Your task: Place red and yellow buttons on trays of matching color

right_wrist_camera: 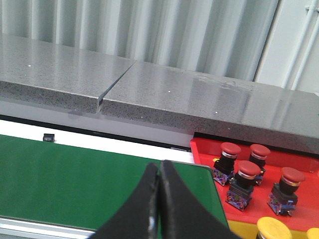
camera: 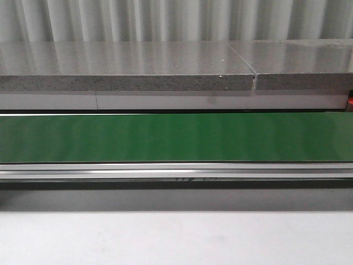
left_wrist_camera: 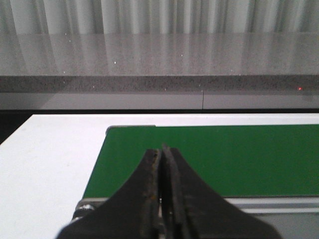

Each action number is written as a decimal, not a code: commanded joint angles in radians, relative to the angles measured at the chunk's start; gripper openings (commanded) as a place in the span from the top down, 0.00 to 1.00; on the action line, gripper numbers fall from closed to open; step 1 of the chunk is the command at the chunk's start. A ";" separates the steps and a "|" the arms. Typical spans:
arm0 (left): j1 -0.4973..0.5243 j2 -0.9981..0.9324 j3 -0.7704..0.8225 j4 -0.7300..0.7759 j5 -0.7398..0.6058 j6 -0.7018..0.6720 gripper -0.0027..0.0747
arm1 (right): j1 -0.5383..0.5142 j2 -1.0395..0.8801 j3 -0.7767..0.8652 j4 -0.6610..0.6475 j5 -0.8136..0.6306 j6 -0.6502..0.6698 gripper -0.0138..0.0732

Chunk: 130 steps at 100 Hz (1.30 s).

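- Light was even and fairly bright, cool in tone, falling from above in all three views.
- The grey stone ledge carried pale vertical streaks, reflections of the ribbed wall behind it.
- A dark band of shadow lay just below the metal rail beside the green belt.
- The front view was soft and slightly grainy.
- In both wrist views the dark fingers nearest the lens were out of focus.
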 commanded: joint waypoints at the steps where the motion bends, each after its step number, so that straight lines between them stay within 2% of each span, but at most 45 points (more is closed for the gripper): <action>1: -0.006 -0.042 0.046 -0.005 -0.084 -0.010 0.99 | -0.006 -0.011 -0.006 -0.010 -0.076 0.001 0.92; 38: -0.006 -0.041 0.045 -0.003 -0.127 -0.010 0.99 | -0.006 -0.011 -0.006 -0.010 -0.076 0.001 0.92; 130: -0.006 -0.041 0.045 -0.003 -0.127 -0.010 0.99 | -0.006 -0.011 -0.006 -0.010 -0.076 0.001 0.92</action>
